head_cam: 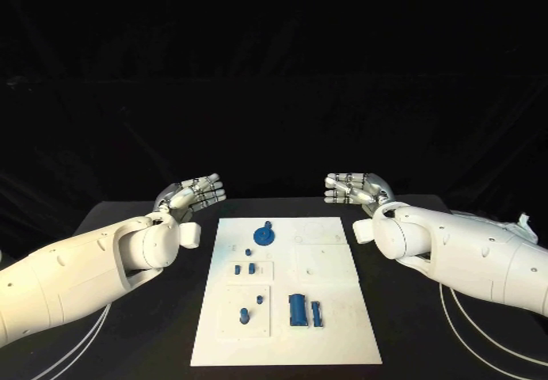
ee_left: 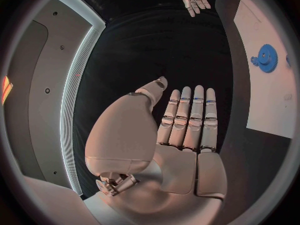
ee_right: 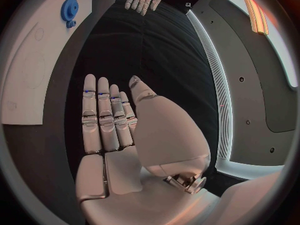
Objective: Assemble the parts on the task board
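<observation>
black matte surface (head_cam: 137, 348) across the lower half of the head view, dark backdrop behind. white rectangular task board (head_cam: 343, 336) lying flat at lower centre, running from mid-frame down toward the bottom edge.

left hand (head_cam: 194, 192), silver and many-fingered, held left of centre above the far left corner of the board, apart from it; in the left wrist view (ee_left: 181, 135) palm flat, fingers (ee_left: 194, 115) straight and side by side, thumb set off to one side, holding nothing. right hand (head_cam: 356, 190), same silver make, right of centre, mirrored beyond the far right corner of the board; in the right wrist view (ee_right: 119, 135) fingers (ee_right: 100, 115) likewise stretched out, thumb apart, nothing in the grasp. both hands facing each other, well apart, clear of every part.

blue round gear-like part (head_cam: 264, 234) near the top of the board, slightly left of its middle; seen also at the right rim of the left wrist view (ee_left: 267, 58) and upper left of the right wrist view (ee_right: 69, 9). tall blue block-shaped part (head_cam: 297, 309) at lower centre of the board, a slimmer blue piece (head_cam: 317, 313) just beside it on the right. small blue pegs (head_cam: 245, 269) in the left middle of the board, another small blue peg (head_cam: 243, 316) lower left.
</observation>
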